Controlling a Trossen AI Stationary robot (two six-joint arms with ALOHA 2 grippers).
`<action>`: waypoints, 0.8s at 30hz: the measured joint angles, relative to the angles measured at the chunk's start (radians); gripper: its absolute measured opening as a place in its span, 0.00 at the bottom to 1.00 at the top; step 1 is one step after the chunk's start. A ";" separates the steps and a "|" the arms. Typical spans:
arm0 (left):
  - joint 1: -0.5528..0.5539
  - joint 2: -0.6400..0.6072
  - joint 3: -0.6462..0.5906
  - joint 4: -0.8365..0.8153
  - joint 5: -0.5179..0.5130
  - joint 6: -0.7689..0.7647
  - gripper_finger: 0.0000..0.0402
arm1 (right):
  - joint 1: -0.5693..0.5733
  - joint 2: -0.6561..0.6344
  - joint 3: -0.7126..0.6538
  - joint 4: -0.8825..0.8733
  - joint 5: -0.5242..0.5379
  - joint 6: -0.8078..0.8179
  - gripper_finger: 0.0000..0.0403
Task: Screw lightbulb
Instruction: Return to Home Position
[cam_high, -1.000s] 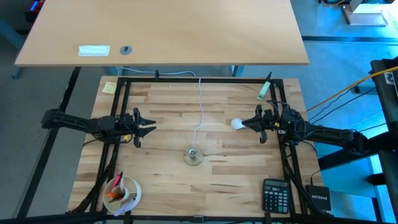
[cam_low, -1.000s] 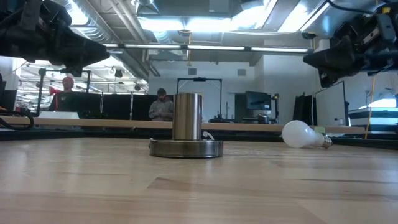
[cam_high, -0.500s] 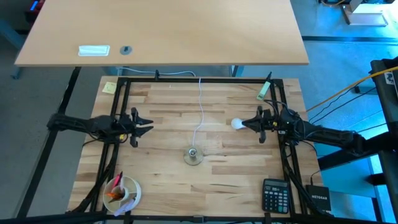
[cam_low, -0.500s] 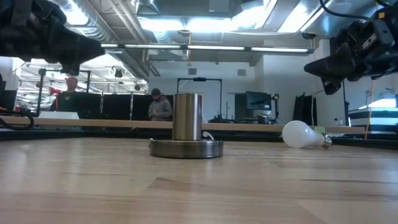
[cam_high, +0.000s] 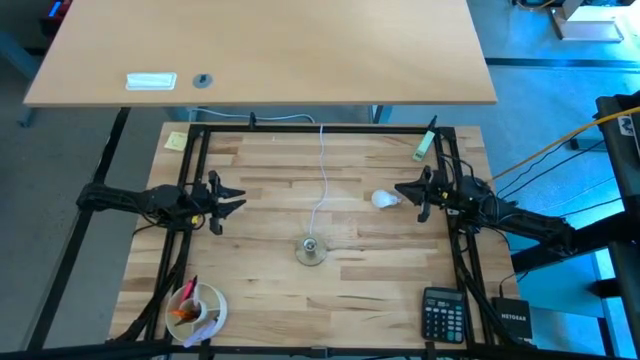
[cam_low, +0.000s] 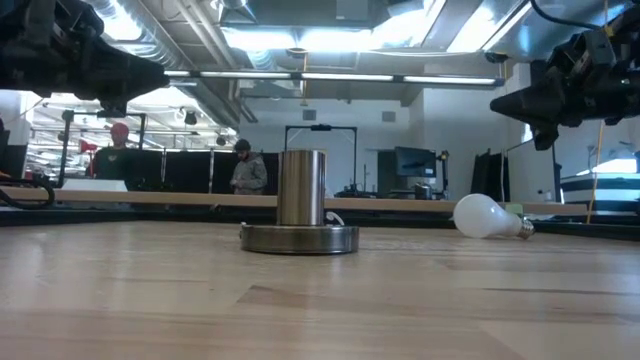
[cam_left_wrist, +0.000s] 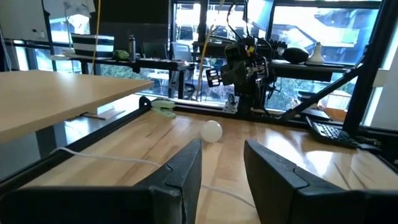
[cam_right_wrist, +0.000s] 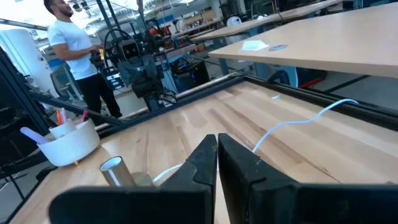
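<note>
1. One white bulb (cam_high: 383, 200) lay on its side on the worktop (cam_high: 270, 290), well apart from the lamp base (cam_high: 311, 250), its silvery screw end bare.
2. The right hand (cam_high: 403, 190), pressed together and empty, hung well above it; the left hand (cam_high: 232, 201), spread, waited opposite.
3. The step looked like parking both arms; screwing would call for gripping the glass first.

The lightbulb (cam_high: 383, 200) is lying on its side on the wooden counter (cam_high: 260, 290), resting loose on the right half of the boards. It is showing a smooth white pear-shaped globe and a short silvery screw base. In the low view the rounded end is pointing to the picture's left and the base to its right. It is sitting out of the metal socket (cam_high: 311, 251) and well apart from it.
</note>
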 joint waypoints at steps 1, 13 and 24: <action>0.000 0.000 0.000 0.000 0.000 -0.001 0.28 | 0.000 -0.006 0.000 -0.001 0.000 0.000 0.05; 0.001 0.000 0.000 0.000 -0.001 0.027 0.28 | 0.000 0.005 0.000 -0.003 0.002 0.002 0.05; 0.001 0.000 0.000 0.000 -0.002 0.027 0.28 | 0.000 0.005 -0.001 0.004 0.000 0.001 0.05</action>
